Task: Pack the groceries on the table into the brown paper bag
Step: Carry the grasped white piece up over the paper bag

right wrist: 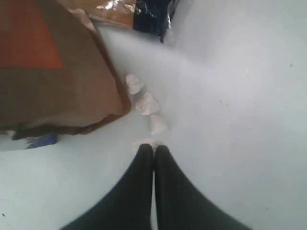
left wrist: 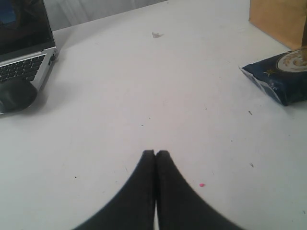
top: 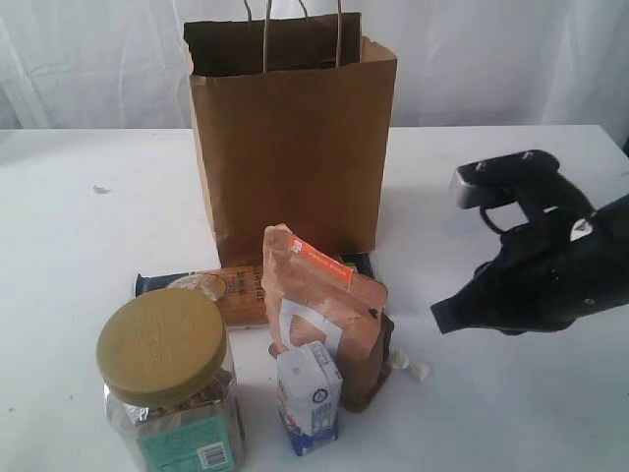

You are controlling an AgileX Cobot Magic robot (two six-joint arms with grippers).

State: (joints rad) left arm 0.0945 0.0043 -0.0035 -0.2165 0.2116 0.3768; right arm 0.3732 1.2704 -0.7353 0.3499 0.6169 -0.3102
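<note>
Lot, left to right in the exterior view. Lower left: clear jar [top: 167,393] with olive-yellow lid, upright on the white desk [top: 79,226]. Behind it: spaghetti packet [top: 211,285], lying flat. Top centre: brown paper bag [top: 290,147], upright and open-mouthed, beyond the packet. Centre: brown orange-labelled pouch [top: 329,310], leaning, with the small white-blue carton [top: 310,398] just in front. Then white scraps [top: 418,371] on the desk. Right: right claw [top: 439,320], tips together, well above the desk, right of the scraps, carrying no grocery. The left claw [left wrist: 156,153] shows in its wrist view only, tips together over bare desk, empty. Step judged: every visible grocery is unpacked and a pick is being set up, probably the pouch. Next move calls for parting the right claw, seating it on the pouch, and lifting it clear of the bag's rim.
</note>
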